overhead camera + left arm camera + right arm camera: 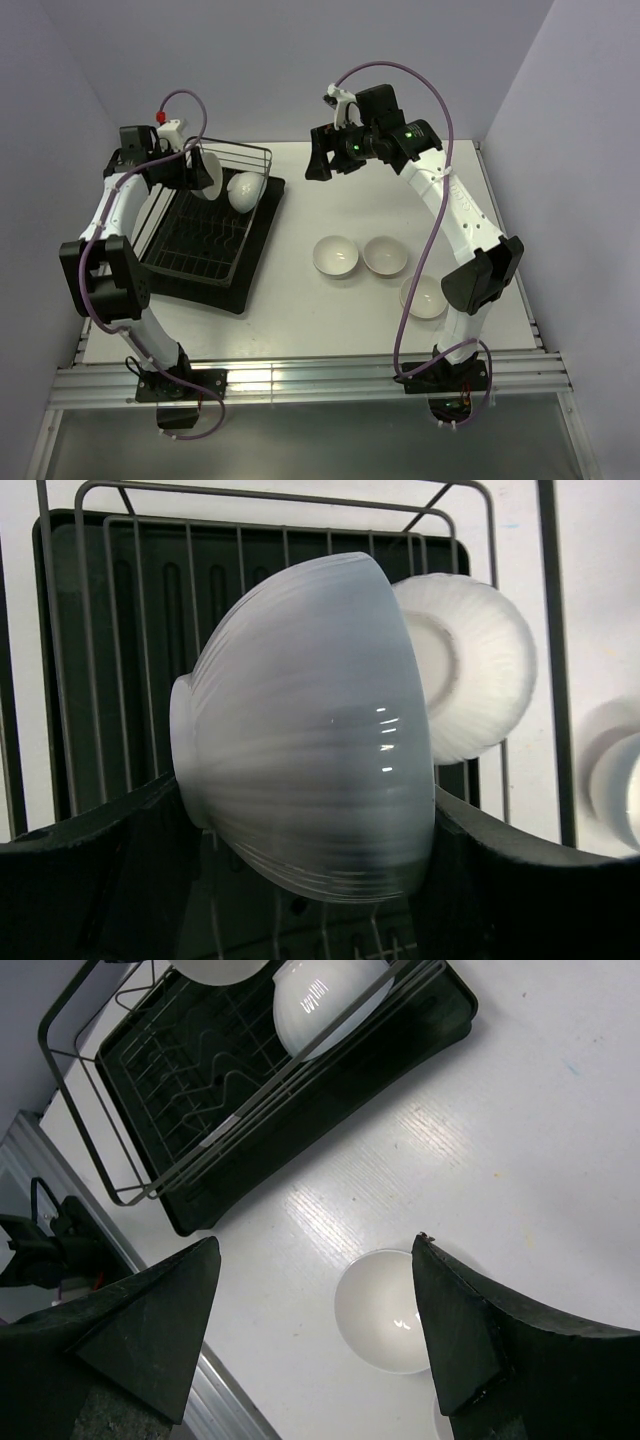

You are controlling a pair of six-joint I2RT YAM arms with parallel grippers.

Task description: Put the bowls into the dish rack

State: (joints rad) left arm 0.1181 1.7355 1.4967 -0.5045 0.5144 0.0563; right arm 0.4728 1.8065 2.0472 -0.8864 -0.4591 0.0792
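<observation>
- The held bowl [310, 730] is glossy, ribbed and rigid. I judge it light, slippery and breakable. My left jaws stand wide, clamped from its foot to its rim, above the far end of the dish rack [190, 245].
- The racked bowl [246, 190] stands on edge just beside it. I judge that contact between the two risks chipping.
- The first loose bowl [336, 256], second loose bowl [385, 256] and third loose bowl [425, 297] sit mouth-up on the tabletop [330, 320]. The rim is the best place to grip each one.
- My right jaws hang wide open and empty above the tabletop.
- The rack's raised wire sides require entry from above. The near rows offer room.
</observation>
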